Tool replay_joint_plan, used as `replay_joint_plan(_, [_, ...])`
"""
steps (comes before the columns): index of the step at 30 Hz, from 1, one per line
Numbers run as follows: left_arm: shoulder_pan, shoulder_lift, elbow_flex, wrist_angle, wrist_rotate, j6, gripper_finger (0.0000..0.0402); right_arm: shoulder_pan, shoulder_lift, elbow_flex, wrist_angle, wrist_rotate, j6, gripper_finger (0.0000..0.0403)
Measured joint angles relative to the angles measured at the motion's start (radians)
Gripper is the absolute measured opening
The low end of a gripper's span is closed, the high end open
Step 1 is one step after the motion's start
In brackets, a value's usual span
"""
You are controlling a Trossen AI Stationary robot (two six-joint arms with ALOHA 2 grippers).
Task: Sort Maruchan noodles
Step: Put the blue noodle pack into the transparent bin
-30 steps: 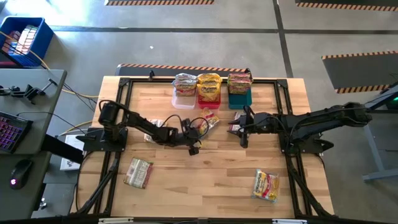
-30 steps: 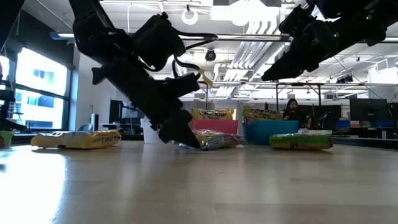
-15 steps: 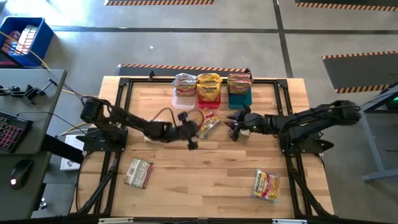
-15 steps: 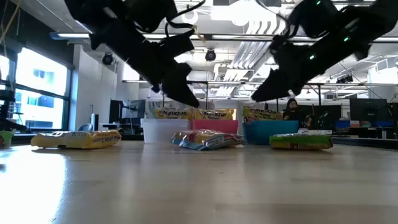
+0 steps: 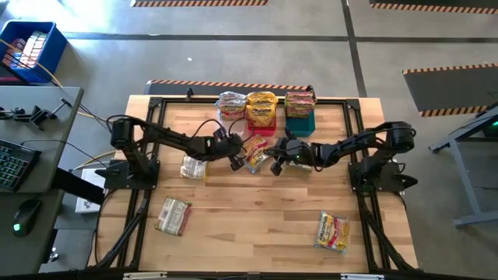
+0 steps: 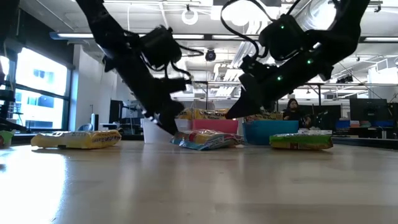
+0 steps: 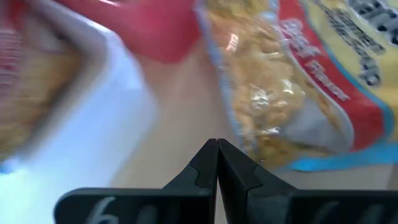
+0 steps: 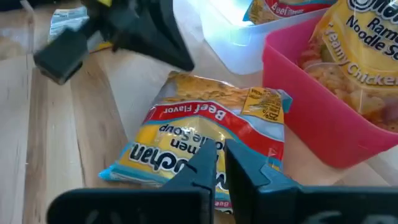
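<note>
High view shows both arms have swung in toward the beef noodle packet [image 5: 257, 150] lying on the table just before the red bin [image 5: 261, 122]; left hand [image 5: 234, 161] and right hand [image 5: 275, 166], both pinched shut and empty, flank it, so pickup seems imminent.

Your wooden counter [image 5: 257, 218] carries three bins [image 5: 262, 123] along its far edge and loose noodle packets [image 5: 332, 231]: three near the bins, two nearer you.
</note>
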Motion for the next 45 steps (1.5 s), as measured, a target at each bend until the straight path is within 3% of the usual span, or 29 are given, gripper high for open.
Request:
replay_joint_plan(6, [-0.06,0.028,0.0,0.036,0.17,0.004,0.0,-0.007,0.001,0.003,-0.003,0.023,0.048,0.0001])
replay_joint_plan(13, [-0.173,0.028,0.0,0.206,0.319,0.004,0.0,-0.049,0.001,0.003,-0.033,0.027,0.106,0.0002])
replay_joint_plan(22, [-0.244,-0.076,0.0,0.22,0.274,0.03,0.0,-0.066,0.027,0.003,-0.011,0.018,0.098,0.0002])
replay_joint_plan(30, [-0.121,-0.201,0.002,0.158,0.294,-0.017,0.0,-0.053,0.192,0.066,0.046,-0.022,0.098,0.0002])
replay_joint_plan(37, [-0.04,-0.214,0.0,0.043,0.326,-0.025,0.0,-0.022,0.241,0.147,0.028,-0.248,-0.06,0.0002])
replay_joint_plan(45, [-0.035,-0.214,0.0,-0.09,0.327,-0.033,0.0011,0.028,0.242,0.171,-0.004,-0.438,-0.264,0.0002])
